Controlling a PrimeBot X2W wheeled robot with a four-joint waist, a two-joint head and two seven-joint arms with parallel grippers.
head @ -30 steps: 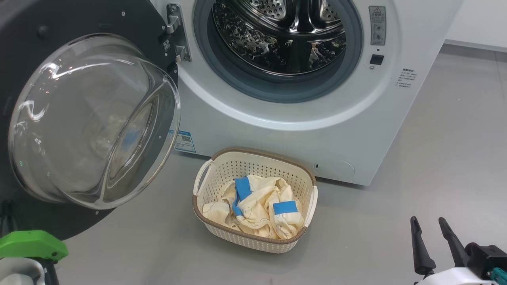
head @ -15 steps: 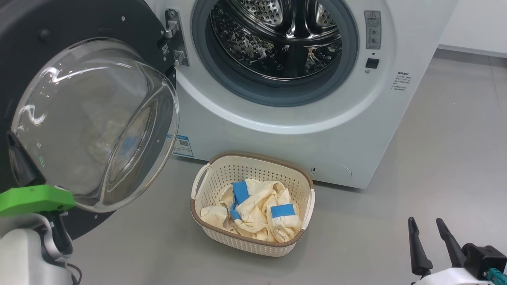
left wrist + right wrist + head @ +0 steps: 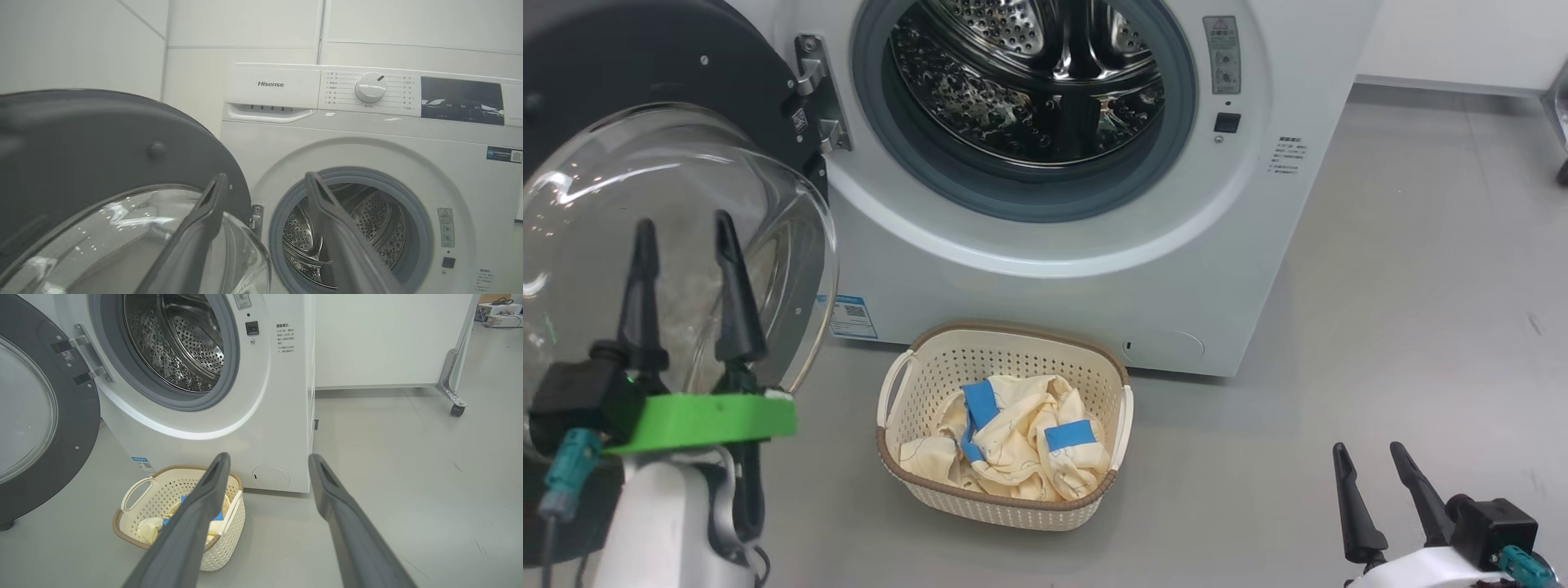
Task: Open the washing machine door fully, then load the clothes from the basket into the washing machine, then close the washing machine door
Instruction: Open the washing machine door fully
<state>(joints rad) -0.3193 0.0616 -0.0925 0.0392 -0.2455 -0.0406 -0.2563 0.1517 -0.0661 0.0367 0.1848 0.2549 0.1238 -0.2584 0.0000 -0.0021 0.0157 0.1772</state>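
Note:
The washing machine [image 3: 1045,278] stands ahead with its steel drum [image 3: 1029,90] exposed. The washing machine door [image 3: 621,57] hangs swung out to the left, glass bowl facing me. My left gripper [image 3: 684,222] is open and empty, raised in front of that glass and apart from it; the left wrist view has it [image 3: 266,175] between the door [image 3: 102,155] and the drum opening. The basket [image 3: 1005,335] sits on the floor before the machine, holding the cream and blue clothes [image 3: 1013,441]. My right gripper [image 3: 1367,447] is open and empty, low at the right; the right wrist view shows the basket [image 3: 159,494] left of it [image 3: 269,456].
Grey floor stretches right of the machine. A white panel on a caster wheel [image 3: 455,410] stands behind on the right. A blue label sticker [image 3: 854,317] marks the machine's lower left front.
My left gripper has opened and risen into the head view in front of the door glass. The head camera has turned, shifting the scene leftward. The right gripper stays open.

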